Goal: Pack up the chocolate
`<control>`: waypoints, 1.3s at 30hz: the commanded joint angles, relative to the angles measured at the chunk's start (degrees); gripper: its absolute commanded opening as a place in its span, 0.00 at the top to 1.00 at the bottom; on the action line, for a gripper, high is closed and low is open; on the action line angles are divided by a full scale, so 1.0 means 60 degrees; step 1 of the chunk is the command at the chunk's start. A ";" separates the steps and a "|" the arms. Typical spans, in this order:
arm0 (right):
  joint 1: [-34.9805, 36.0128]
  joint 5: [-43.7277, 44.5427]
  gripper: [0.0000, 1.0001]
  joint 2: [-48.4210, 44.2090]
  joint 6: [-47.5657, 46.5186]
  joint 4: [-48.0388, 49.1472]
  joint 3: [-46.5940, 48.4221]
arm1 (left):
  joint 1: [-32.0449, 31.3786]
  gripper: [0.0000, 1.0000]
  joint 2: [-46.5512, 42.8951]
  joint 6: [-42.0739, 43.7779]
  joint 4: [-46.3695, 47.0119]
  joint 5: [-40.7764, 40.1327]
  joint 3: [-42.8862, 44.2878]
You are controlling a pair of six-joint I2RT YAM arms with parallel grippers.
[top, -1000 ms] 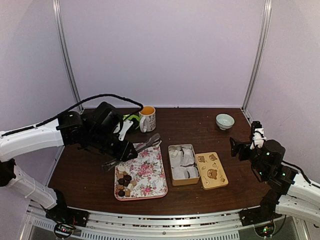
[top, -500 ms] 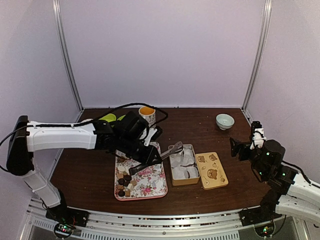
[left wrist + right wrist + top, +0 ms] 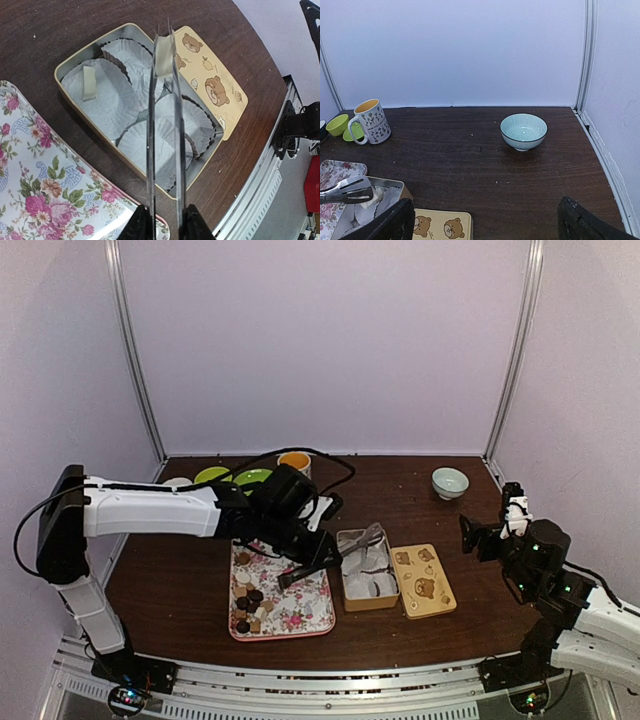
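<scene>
My left gripper (image 3: 162,222) (image 3: 316,558) is shut on the metal tongs (image 3: 164,150) (image 3: 352,543). The tongs reach out over the open tin (image 3: 67,67) (image 3: 366,600), and their tips pinch a pale piece of chocolate (image 3: 164,62) above the white paper cups. Another pale piece (image 3: 89,82) lies in a cup at the tin's far-left corner. Several dark and pale chocolate pieces (image 3: 248,607) remain on the floral tray (image 3: 300,605) (image 3: 40,185). My right gripper (image 3: 485,215) (image 3: 478,538) is open, holds nothing and stays at the right side of the table.
The tin's bear-printed lid (image 3: 423,581) (image 3: 212,87) lies right of the tin. A mug (image 3: 372,121) and green saucers (image 3: 235,477) stand at the back left. A pale blue bowl (image 3: 449,481) (image 3: 523,131) sits at the back right.
My left arm has swung right from above the tray to over the tin, carrying the tongs. The right arm has not moved.
</scene>
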 commanded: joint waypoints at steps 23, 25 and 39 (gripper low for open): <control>-0.0029 0.0060 0.00 -0.0043 -0.0008 0.0001 -0.0067 | -0.0053 0.63 0.0920 -0.0102 -0.0232 -0.1120 0.1011; -0.0026 0.0063 0.00 -0.0039 -0.0008 0.0002 -0.0067 | -0.0053 0.63 0.0752 -0.0091 -0.0292 -0.1152 0.0989; -0.0027 0.0044 0.00 -0.0084 -0.0023 0.0016 -0.0098 | -0.0053 0.63 -0.1371 0.0365 -0.2106 -0.2660 -0.0016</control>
